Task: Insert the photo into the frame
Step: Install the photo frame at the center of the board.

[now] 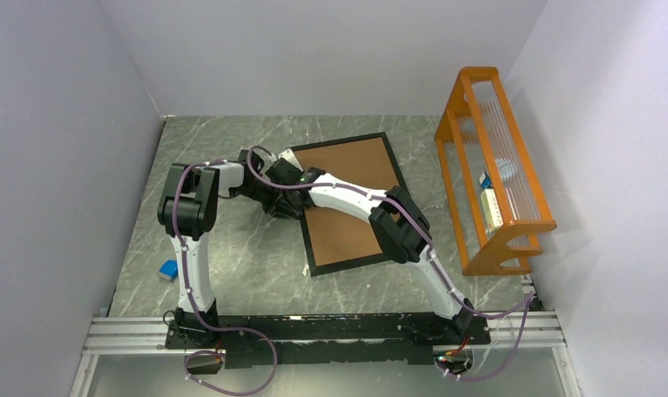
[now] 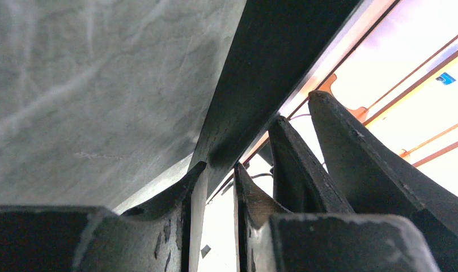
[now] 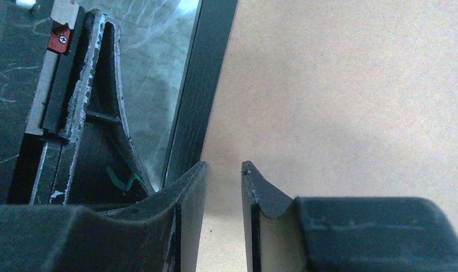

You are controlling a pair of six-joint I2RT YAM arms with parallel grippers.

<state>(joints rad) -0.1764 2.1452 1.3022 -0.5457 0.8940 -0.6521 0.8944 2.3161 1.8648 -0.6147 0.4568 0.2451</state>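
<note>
A large thin black rectangular picture frame [image 1: 339,141] is seen lying askew on the grey marbled table [image 1: 256,265], right of centre, with a plain brown backing board [image 1: 355,165] filling it. Both arms are brought together at the frame's left edge. The left gripper [image 2: 217,167] is turned on its side, and the frame's black bar is seen running into the narrow gap between its fingers, which are clenched on that edge. The right gripper [image 3: 224,164] is held just inside the same edge, over the brown board; its jaws are parted a little and nothing is grasped between them. The sunflower photo cannot be made out in any view. An orange wooden rack [image 1: 508,234] is placed at the right, and a small blue object [image 1: 169,269] at the near left.
</note>
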